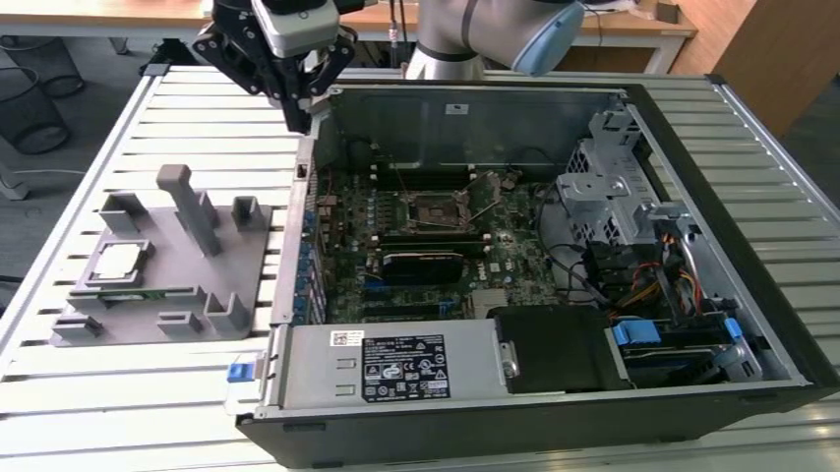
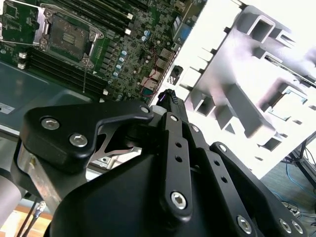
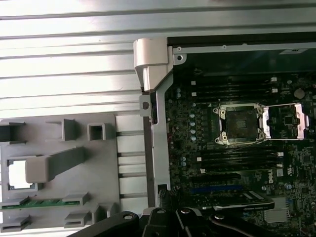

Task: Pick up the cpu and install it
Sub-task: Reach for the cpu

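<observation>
Hand (image 1: 303,116) pinched narrow, empty, hovering above corner of case (image 1: 473,118). Cpu (image 1: 118,262) flat in grey fixture (image 1: 197,295) on surface (image 1: 132,393), well apart. Probably best: open wide, descend square, grip pale edges, clear tall post (image 1: 195,216).

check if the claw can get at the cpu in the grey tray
Probably yes: the cpu lies uncovered in the grey tray, and the claw hangs free above the case wall. The tall post nearby may crowd it.
</observation>
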`<state>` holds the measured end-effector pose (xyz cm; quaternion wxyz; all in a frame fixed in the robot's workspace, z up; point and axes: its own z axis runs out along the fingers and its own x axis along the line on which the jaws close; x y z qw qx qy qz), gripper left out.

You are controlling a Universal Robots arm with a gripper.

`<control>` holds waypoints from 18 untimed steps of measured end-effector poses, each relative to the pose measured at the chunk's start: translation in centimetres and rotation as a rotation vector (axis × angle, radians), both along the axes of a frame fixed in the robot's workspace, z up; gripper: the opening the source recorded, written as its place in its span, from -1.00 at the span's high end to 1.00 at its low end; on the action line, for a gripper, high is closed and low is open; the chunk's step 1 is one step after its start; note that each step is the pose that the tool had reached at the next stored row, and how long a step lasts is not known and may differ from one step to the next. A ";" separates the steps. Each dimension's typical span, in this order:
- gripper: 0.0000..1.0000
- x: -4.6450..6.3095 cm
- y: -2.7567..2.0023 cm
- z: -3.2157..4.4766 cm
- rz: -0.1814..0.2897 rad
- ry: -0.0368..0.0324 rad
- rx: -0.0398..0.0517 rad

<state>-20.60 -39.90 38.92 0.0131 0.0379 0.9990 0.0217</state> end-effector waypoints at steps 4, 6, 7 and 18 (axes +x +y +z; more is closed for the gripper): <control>0.79 -0.2 0.00 -0.04 0.000 0.0001 -0.0001; 0.79 -0.3 0.00 -0.05 0.000 0.0000 -0.0001; 0.79 -0.3 0.00 -0.06 0.000 0.0000 0.0000; 0.79 -1.0 0.00 -0.13 0.000 0.0000 -0.0001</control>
